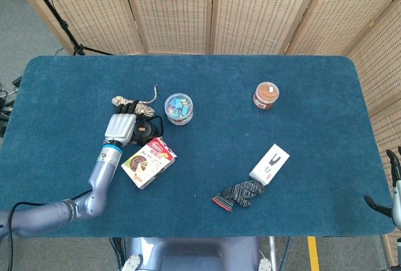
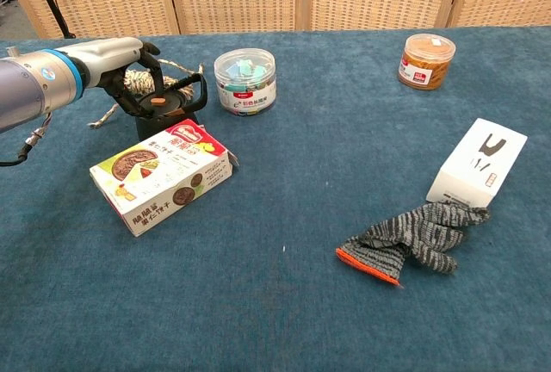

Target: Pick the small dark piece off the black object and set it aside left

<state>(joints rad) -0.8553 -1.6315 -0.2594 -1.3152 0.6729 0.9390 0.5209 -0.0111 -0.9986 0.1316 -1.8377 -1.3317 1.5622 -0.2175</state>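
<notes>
The black object, a small lidded pot with a loop handle, stands at the table's left, just behind the snack box. A small brown-orange piece lies on its lid. My left hand hangs over the pot's left side with its dark fingers curled down around the lid next to the piece; the piece still shows on the lid. In the head view that hand covers at most the left edge of the pot. At the frame's far right edge my right hand stays off the table with its fingers spread, holding nothing.
A coil of rope lies behind the pot. The snack box sits right in front of it, and a clear jar of clips stands to its right. Further right are a brown jar, a white box and a striped glove.
</notes>
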